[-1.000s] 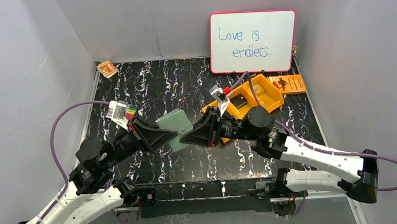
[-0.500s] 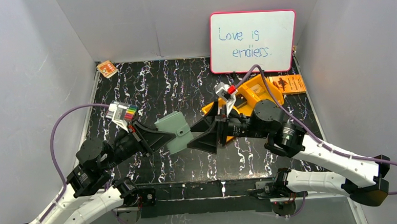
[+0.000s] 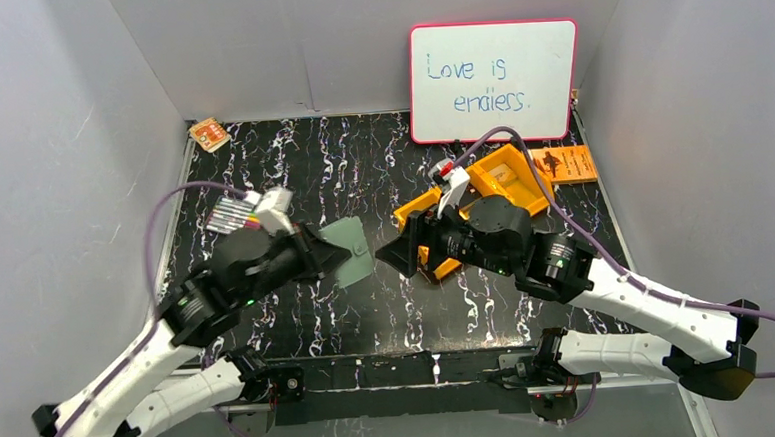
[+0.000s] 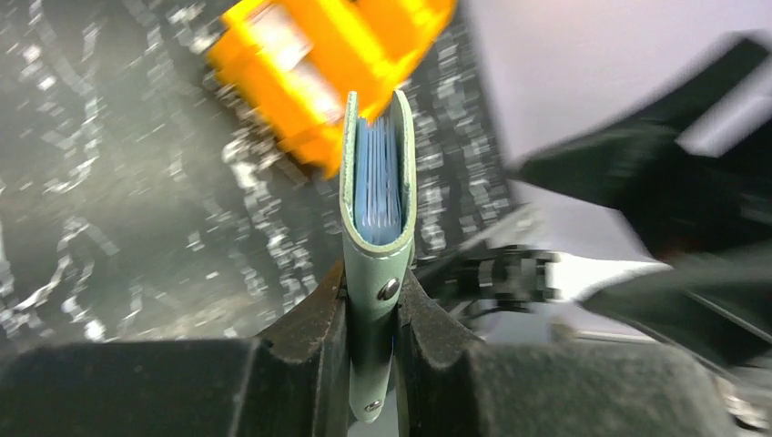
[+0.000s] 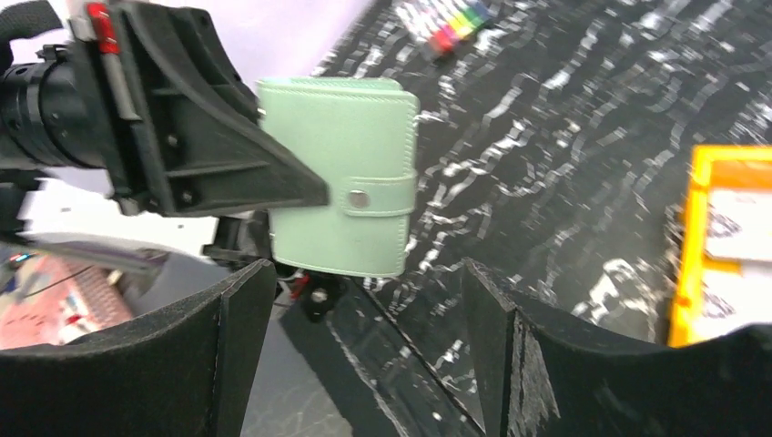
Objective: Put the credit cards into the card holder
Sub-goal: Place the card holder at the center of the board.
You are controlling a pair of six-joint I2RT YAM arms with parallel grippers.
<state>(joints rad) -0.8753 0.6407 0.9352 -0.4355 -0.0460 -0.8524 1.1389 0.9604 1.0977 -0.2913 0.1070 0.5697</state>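
Note:
The card holder is a sage-green wallet with its snap strap fastened, held off the table. My left gripper is shut on its spine end. Edge-on in the left wrist view, grey-blue layers show between its covers. My right gripper stands open just to the right of the card holder, not touching it, with nothing between its fingers. A pale credit card lies in the orange tray.
The orange tray sits right behind my right gripper. A whiteboard leans on the back wall, an orange booklet beside it. A small orange packet lies in the far left corner. Grey walls close in both sides.
My right gripper has opened, let go of the card holder and drawn back to the right. My left arm has turned its wrist, still holding the card holder.

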